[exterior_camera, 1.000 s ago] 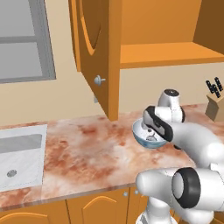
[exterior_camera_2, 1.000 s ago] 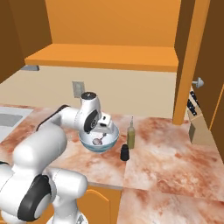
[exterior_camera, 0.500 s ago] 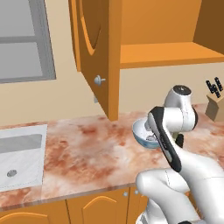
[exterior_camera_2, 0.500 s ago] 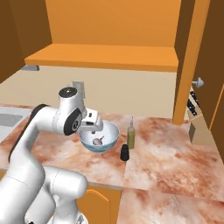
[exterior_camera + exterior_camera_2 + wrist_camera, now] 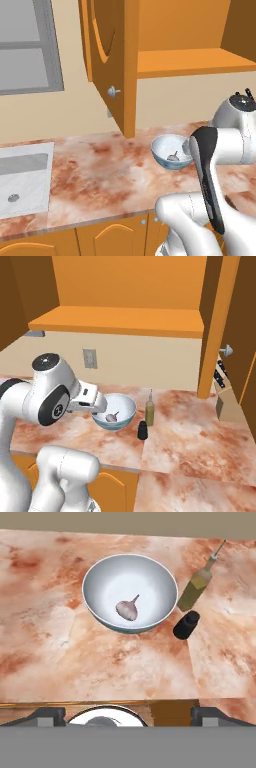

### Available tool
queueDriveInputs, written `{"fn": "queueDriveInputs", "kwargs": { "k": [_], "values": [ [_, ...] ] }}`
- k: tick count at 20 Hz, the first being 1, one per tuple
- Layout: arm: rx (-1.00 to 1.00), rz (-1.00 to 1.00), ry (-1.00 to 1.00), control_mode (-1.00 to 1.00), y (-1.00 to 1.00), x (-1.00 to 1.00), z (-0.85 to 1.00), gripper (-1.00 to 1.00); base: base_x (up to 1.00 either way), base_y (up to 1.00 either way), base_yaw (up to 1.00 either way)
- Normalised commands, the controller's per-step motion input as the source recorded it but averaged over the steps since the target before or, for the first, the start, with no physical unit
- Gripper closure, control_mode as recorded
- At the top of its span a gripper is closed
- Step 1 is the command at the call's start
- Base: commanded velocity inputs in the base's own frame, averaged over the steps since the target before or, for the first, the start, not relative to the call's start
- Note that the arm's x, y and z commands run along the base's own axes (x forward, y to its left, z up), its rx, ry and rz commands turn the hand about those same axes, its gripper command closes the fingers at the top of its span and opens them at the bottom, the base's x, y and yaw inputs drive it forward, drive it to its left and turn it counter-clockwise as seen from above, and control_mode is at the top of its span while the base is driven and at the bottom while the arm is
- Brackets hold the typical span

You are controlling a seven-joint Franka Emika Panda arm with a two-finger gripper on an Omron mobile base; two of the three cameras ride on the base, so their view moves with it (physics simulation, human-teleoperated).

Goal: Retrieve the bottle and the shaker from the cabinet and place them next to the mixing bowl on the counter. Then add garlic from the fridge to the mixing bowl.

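The garlic is seen lying on the floor of the bowl, one bulb with its stem tip raised toward the far wall; in the right base view it shows as a small pale lump inside the bowl. Just beside the bowl, on the side toward the knife block, the bottle is stood upright, and the shaker is set just in front of it, closer to the front edge of the counter; neither is seen to touch the bowl, though the gaps are small. The group is placed toward the middle of the counter's depth, under the open cabinet, whose shelf is seen bare in both base views. The gripper is held above the front edge of the counter, looking down on the bowl; its two fingertips are seen spread wide at the bottom corners of the hand view, with nothing between them. From how things lie, all three parts of the task are judged done: bottle and shaker are out of the cabinet and beside the bowl, and garlic is in the bowl. Nothing is judged left but to draw the arm clear. The cabinet door is left open; closing it is not asked.
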Motion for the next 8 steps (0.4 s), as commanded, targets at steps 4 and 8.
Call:
{"fn": "queueDriveInputs", "kwargs": {
  "k": [4,8],
  "values": [
    [0.0,-0.12,-0.01,-1.0,-0.11,-0.83,0.77,-1.0,0.0,0.0,0.0],
    [0.01,0.01,-0.11,-1.0,-0.01,-0.56,0.56,-1.0,0.0,0.0,0.0]
  ]
}}
